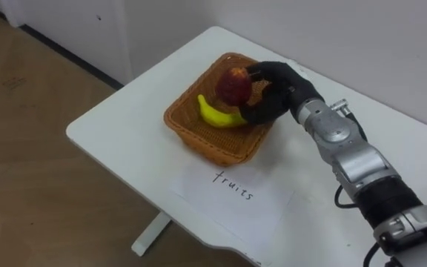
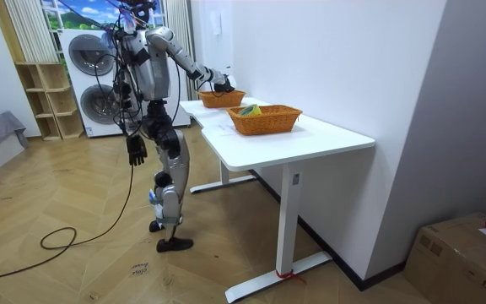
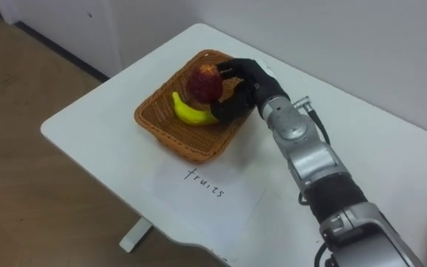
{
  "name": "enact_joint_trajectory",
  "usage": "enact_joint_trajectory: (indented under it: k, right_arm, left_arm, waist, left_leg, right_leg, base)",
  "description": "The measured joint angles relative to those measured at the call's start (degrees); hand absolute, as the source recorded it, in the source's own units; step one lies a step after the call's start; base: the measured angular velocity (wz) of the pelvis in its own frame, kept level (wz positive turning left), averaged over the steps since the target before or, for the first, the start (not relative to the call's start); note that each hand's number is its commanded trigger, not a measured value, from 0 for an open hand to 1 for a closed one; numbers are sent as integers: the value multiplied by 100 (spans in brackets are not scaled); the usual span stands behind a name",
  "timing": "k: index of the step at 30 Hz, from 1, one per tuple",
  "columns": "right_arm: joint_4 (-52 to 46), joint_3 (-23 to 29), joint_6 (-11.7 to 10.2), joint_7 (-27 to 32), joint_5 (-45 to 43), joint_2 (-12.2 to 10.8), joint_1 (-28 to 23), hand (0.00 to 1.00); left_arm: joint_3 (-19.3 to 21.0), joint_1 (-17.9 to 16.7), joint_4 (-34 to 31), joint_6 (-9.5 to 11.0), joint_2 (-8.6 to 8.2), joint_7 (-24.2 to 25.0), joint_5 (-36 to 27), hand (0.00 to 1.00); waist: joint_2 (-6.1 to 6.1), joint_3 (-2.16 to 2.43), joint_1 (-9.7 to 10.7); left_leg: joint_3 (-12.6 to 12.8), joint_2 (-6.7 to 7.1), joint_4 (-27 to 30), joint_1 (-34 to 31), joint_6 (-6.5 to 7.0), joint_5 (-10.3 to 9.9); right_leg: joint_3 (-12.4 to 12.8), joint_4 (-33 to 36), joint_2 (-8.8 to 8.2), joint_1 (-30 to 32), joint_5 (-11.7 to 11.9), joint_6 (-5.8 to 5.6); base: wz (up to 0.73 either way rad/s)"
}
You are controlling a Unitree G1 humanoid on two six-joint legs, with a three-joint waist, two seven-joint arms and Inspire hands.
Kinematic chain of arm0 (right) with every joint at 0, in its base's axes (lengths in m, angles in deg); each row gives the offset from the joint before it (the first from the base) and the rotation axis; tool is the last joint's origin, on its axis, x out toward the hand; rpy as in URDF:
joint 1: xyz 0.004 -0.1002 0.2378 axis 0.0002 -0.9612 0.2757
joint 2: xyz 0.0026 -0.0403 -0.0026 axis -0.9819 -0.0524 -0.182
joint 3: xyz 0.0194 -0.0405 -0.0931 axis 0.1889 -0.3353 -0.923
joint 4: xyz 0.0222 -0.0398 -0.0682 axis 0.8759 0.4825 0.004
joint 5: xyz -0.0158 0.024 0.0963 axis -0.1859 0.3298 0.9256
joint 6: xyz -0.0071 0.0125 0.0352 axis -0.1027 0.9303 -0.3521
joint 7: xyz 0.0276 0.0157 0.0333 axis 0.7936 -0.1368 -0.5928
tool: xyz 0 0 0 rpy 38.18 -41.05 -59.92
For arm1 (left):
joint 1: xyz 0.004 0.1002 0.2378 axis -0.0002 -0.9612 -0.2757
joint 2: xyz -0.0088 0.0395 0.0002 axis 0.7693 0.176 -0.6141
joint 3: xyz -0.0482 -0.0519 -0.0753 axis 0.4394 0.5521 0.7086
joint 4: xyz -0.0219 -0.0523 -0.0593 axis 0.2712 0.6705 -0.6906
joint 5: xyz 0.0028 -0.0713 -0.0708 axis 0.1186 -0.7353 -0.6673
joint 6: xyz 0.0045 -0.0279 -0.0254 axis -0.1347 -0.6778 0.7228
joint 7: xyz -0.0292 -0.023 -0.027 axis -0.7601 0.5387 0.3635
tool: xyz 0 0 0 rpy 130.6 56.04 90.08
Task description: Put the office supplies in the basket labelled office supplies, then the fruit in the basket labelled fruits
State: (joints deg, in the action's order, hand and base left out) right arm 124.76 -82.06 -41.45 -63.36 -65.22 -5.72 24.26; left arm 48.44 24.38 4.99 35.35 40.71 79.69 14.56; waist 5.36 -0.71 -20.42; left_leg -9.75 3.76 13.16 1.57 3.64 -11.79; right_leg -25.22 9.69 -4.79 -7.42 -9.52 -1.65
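We see the right hand (image 1: 279, 87) curled round the red apple (image 1: 233, 84), fingers and thumb pinching it, above the fruit basket (image 1: 191, 135). The banana (image 1: 217, 113) lies in the basket just under the apple, beside the fingertips. A paper label (image 1: 236, 194) sits on the table (image 1: 117, 119), wrist-side of the basket. The left hand (image 2: 136, 150) hangs at the robot's side.
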Motion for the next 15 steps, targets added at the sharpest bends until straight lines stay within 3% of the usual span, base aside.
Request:
enact_joint_trajectory:
  k: [1,15]
  right_arm:
    - [0,0,1,0,-1,0,0,0]
    - [-1,1,5,0,-8,0,1,0]
  left_arm:
    - [5,0,-32,-3,2,2,11,0]
    - [9,-11,-137,-116,1,-2,200,0]
  waist:
    - [1,1,-17]
    - [24,16,-43]
  left_leg:
    - [0,0,1,0,0,0]
    - [-9,2,2,-1,0,0]
  right_leg:
    - [0,0,0,0,0,0]
    - [-1,-1,0,-2,-1,-2]
  base:
    - [0]
    - [0]
